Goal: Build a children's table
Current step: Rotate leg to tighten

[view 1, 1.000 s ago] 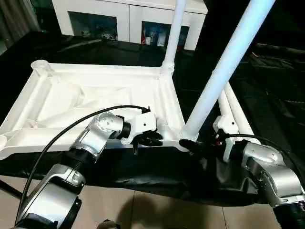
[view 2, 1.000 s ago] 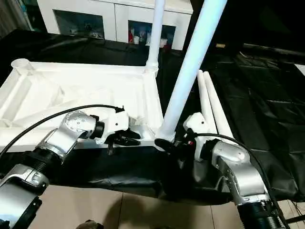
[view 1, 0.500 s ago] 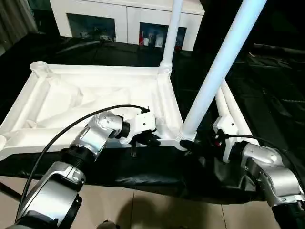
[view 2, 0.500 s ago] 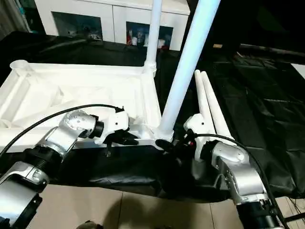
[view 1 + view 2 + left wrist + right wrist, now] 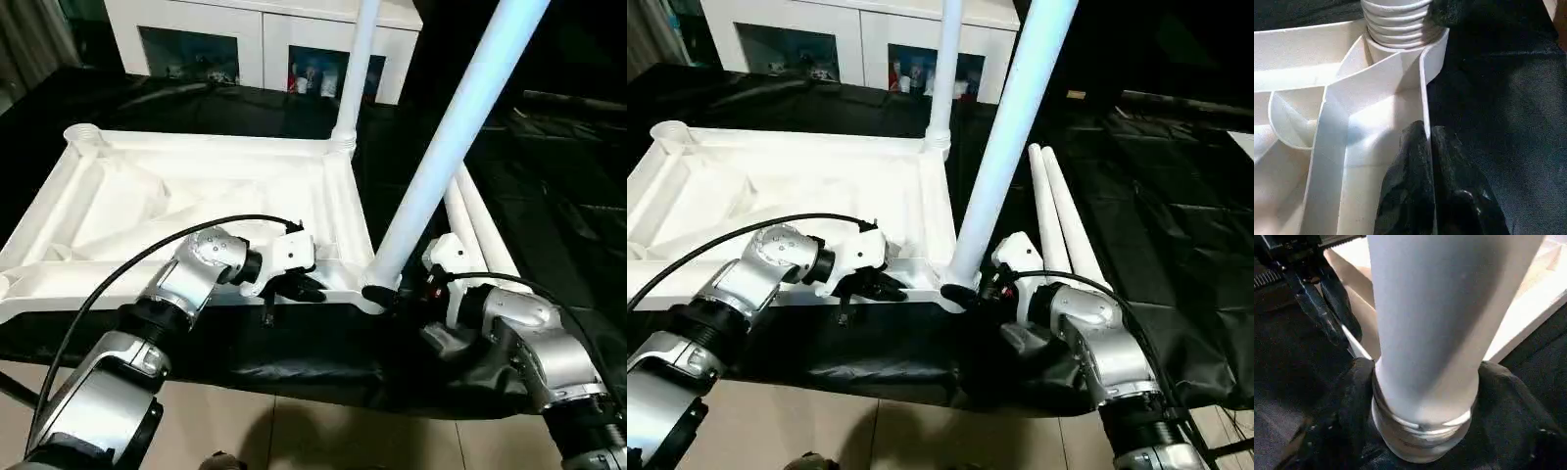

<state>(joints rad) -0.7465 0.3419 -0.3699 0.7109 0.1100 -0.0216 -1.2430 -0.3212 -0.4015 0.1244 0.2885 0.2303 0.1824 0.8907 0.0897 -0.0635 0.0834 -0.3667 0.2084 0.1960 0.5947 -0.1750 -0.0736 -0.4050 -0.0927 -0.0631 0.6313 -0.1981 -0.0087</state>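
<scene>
The children's table top [image 5: 196, 196] lies upside down on the black-sheeted work table. One white leg [image 5: 355, 69] stands upright in the far right corner socket. A pale-blue leg [image 5: 441, 147] leans in the near right socket. My left gripper [image 5: 306, 287] is shut on the near rim beside that socket; in the left wrist view its fingers [image 5: 1410, 161] pinch the thin rim wall. My right gripper [image 5: 387, 294] hugs the leaning leg's threaded base, with a black finger [image 5: 1347, 401] pressed against each side.
Two loose white legs [image 5: 472, 225] lie side by side on the black sheet [image 5: 558, 196], right of the top. A white glass-door cabinet [image 5: 265, 39] stands behind the work table. The table's near edge drops to tiled floor [image 5: 294, 431].
My right gripper has moved in on the leaning leg's base and its fingers have narrowed onto it. The left gripper has closed on the rim. The leg stands slightly steeper.
</scene>
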